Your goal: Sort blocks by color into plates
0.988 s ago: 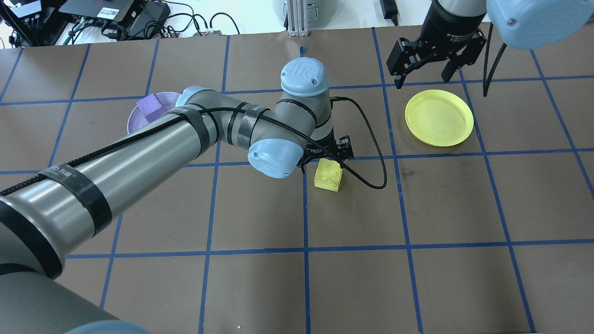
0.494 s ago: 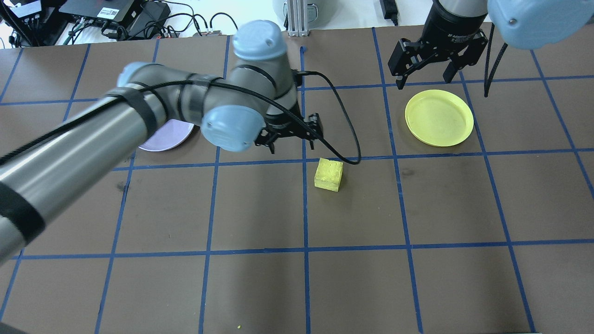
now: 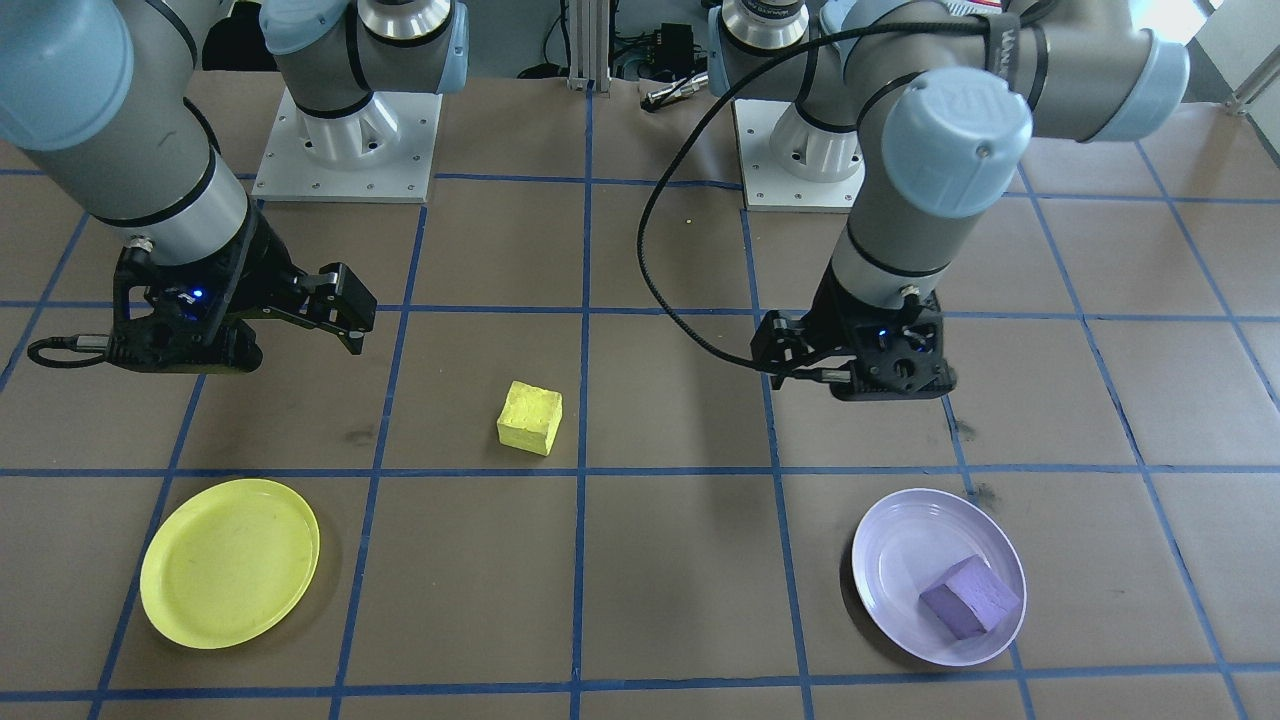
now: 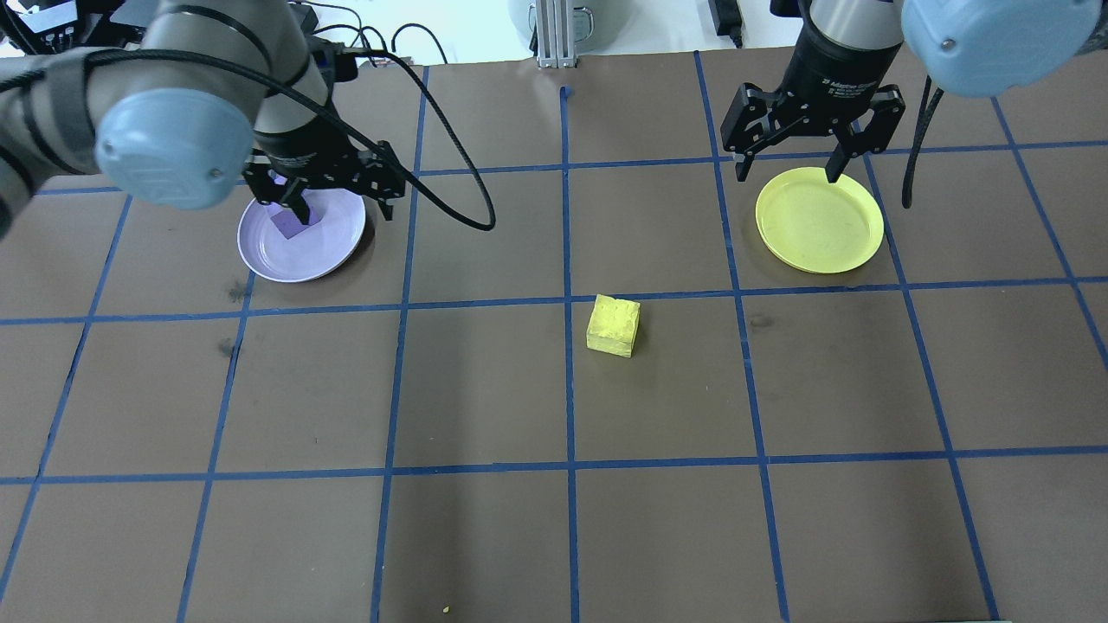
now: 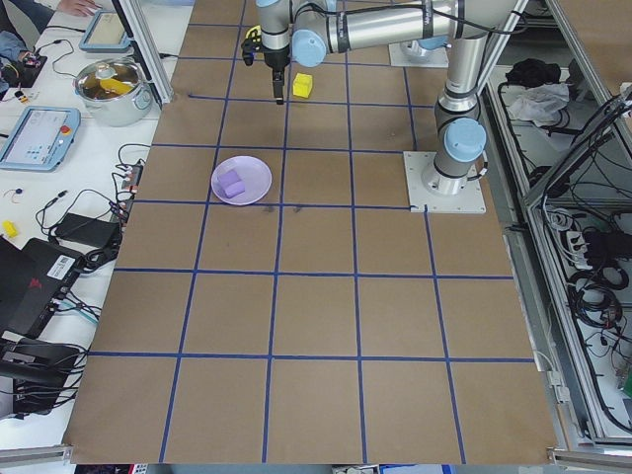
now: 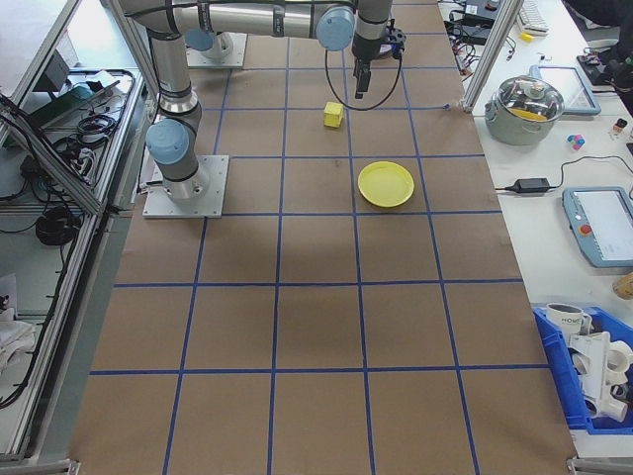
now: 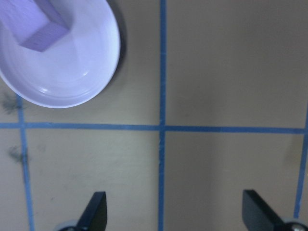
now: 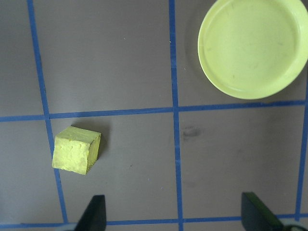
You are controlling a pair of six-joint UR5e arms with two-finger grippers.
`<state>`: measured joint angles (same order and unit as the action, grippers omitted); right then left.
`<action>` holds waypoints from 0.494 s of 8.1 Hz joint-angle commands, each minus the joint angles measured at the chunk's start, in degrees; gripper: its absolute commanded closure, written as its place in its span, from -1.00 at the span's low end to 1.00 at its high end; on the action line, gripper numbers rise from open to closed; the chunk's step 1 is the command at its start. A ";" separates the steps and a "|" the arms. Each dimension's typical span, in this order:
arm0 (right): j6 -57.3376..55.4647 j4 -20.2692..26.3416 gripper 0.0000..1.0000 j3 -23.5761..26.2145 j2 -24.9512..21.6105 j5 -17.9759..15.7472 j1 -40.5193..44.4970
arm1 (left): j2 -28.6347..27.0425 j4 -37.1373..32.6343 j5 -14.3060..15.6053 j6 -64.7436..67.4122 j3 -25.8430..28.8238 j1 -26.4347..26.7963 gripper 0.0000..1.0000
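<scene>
Two blocks: purple block (image 3: 968, 596) lies in the purple plate (image 3: 890, 540); yellow block (image 3: 530, 417) sits on the table, well apart from the yellow plate (image 3: 228, 562).
Left gripper (image 3: 790, 355): open, holding nothing.
Right gripper (image 3: 345, 310): open, holding nothing.

Both arms: grey metal tube links, pale blue joint caps, "UR" embossed on the left arm's cap. Black cable strapped along the left arm (image 3: 940, 150) with black bands, slack loop near the wrist. Black two-finger grippers, small blue LEDs lit. White bolted base plates.
</scene>
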<state>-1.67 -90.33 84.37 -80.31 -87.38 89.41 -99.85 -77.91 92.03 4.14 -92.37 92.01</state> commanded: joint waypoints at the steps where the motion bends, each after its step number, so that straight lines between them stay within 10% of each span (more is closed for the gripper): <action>1: -16.43 2.00 -1.00 2.19 0.15 0.63 1.73 | 6.33 -9.07 1.49 -1.24 5.32 -8.12 -1.00; 4: -23.60 -6.30 -1.00 6.85 3.30 0.55 7.07 | 3.52 -12.00 -2.82 -1.15 12.21 -8.43 -1.00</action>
<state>-19.14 -90.82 88.61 -79.23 -86.80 92.86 -95.35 -88.81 90.65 2.93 -83.08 83.58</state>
